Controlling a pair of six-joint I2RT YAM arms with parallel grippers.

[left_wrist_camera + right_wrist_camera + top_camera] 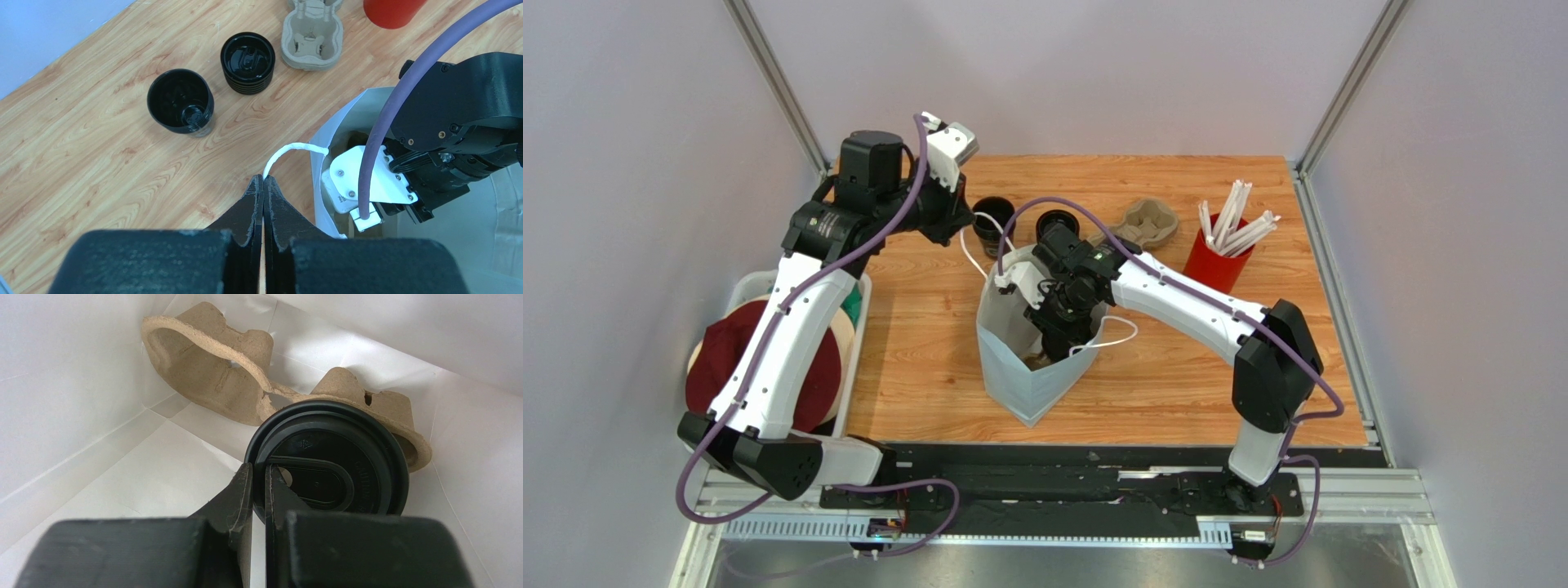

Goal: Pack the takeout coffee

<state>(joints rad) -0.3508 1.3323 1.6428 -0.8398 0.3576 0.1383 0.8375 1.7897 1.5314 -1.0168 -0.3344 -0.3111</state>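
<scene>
The takeout coffee shows as a round black lid inside the white paper bag, at the near pocket of a cardboard cup carrier lying on the bag's floor. My right gripper reaches down into the bag and is shut on the lid's left rim. The cup's body is hidden under the lid. My left gripper is shut on the bag's white cord handle, just left of the bag's mouth. In the top view the right gripper is down inside the bag.
Behind the bag on the wooden table stand an open black cup, a short stack of black lids and a second cardboard carrier. A red cup of white straws stands at the back right. A bin sits off the table's left edge.
</scene>
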